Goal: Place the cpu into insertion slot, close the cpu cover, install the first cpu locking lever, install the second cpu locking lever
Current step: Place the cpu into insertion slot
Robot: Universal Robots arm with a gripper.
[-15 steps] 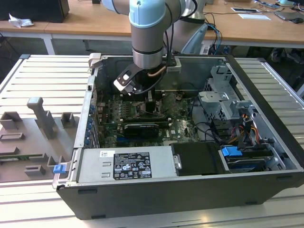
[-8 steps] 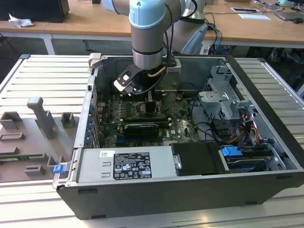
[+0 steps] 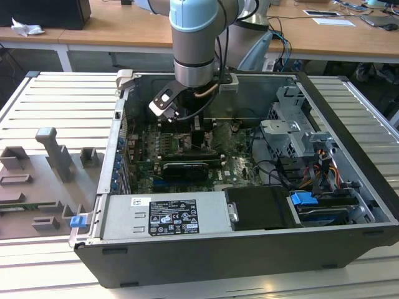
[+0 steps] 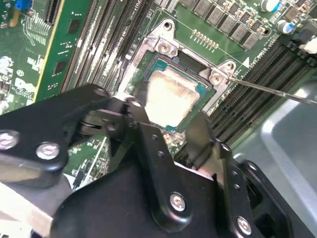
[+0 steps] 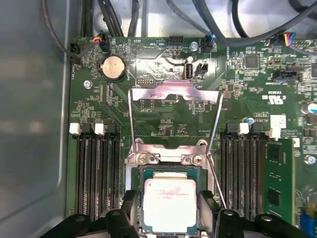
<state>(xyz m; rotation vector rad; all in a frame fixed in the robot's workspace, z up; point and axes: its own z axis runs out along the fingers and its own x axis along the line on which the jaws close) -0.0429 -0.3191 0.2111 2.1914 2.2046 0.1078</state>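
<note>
In both wrist views the pale square cpu (image 4: 173, 94) (image 5: 170, 203) lies flat inside the insertion slot (image 4: 166, 47) (image 5: 171, 170), whose silvery rim and screws show around it. My gripper (image 4: 171, 114) (image 5: 170, 199) reaches down over it, one black finger (image 4: 141, 99) against each of two opposite edges. The cpu cover (image 5: 173, 91) stands swung up and back from the socket, its window framing the board behind. A thin wire locking lever (image 4: 272, 91) (image 5: 218, 183) sticks out free beside the socket. In the exterior view the gripper (image 3: 190, 121) is low inside the computer case (image 3: 249, 261).
Long black memory slots (image 5: 96, 173) (image 5: 245, 168) flank the socket on both sides. A black graphics card (image 3: 184, 168), a power supply (image 3: 165, 215), a grey drive cage (image 3: 293, 131) and loose cables (image 3: 274, 171) crowd the case. A coin battery (image 5: 113, 67) sits beyond the cover.
</note>
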